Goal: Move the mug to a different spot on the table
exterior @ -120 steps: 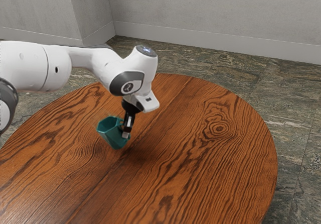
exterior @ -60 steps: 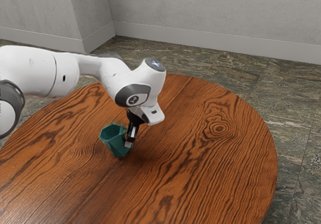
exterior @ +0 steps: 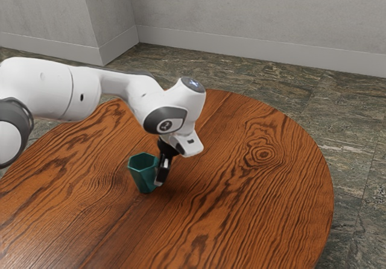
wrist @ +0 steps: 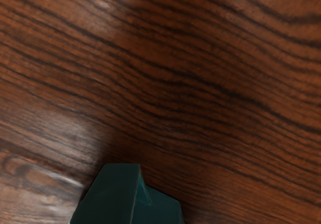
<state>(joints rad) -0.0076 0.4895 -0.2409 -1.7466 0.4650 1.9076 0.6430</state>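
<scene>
**Exterior view.** The arm [exterior: 90,94] enters from the exterior view's left and is bent down over the near-left part of the round wooden surface [exterior: 259,208]. The pincer [exterior: 161,172] is pointed downward and is set at the handle of the teal mug [exterior: 143,171]. One black finger is seen pressed against the mug's outer wall on the side toward the exterior view's right. The other finger is taken to be outside the wall too, so the pincer is judged to be clenched on the mug's handle. The mug is held upright with its opening upward, so its long axis is close to vertical. Its body lies toward the exterior view's left of the pincer and touches it. The base is at the surface or just above it; which of the two cannot be told. A broad bare area of the surface extends toward the exterior view's right.

**Wrist view.** Part of the mug [wrist: 125,199] is shown as a dark teal angular shape directly under the hand. Wood grain of the surface [wrist: 200,83] is seen beyond it, and a soft shadow is cast around the mug.

**Relation governing the coming move.** The mug is offset to one side of the pincer, not centred beneath it. Any release is therefore best made only once the base is flat on the surface, otherwise tipping is to be expected.
</scene>
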